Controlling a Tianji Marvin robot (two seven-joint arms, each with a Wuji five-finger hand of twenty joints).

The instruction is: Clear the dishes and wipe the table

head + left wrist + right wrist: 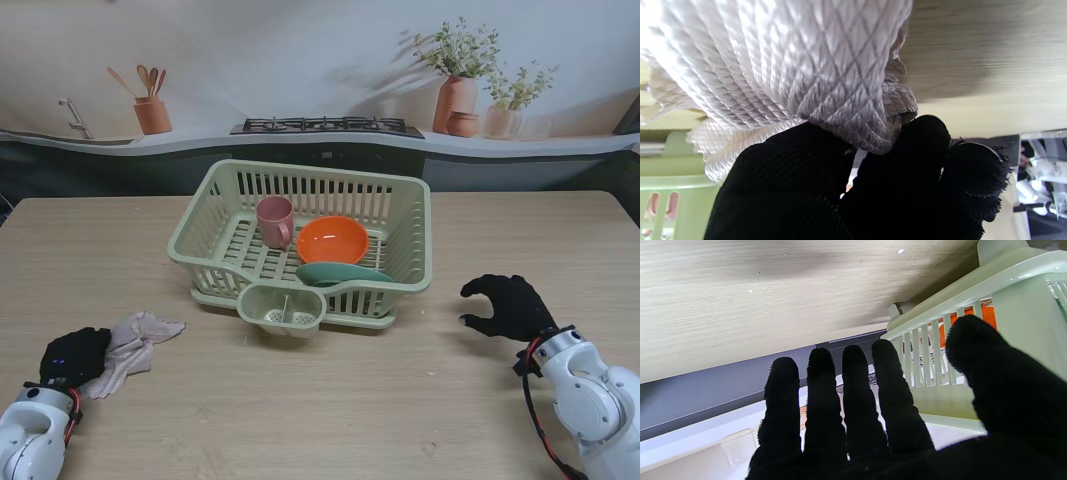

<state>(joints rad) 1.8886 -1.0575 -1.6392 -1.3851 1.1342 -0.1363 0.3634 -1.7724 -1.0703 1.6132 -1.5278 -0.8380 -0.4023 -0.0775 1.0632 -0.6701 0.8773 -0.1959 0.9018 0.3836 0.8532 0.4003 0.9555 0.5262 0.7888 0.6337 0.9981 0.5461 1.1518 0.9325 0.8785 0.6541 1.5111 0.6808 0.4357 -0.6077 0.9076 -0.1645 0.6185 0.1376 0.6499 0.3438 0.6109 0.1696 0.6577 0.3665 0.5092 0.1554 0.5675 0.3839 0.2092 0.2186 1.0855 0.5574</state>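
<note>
Dishes sat in the pale green plastic rack (405, 225); left hand (75, 355) gripped the white waffle-weave cloth (135, 340) at lower left, needing flat pressure on the wooden counter (330, 400); right hand (510, 305) hovered spread, empty.

cloth (135, 340): pale, crumpled, flat on table at near left | basket (405, 262): light green, slatted, table centre | cup (275, 220): pink, upright inside | bowl (333, 240): orange, beside cup | plate (335, 273): green, leaning in front

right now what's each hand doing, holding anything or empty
Left hand: shut on the cloth, fingers bunching its weave.
Right hand: open, fingers apart, holding nothing, beside the dish rack.
</note>
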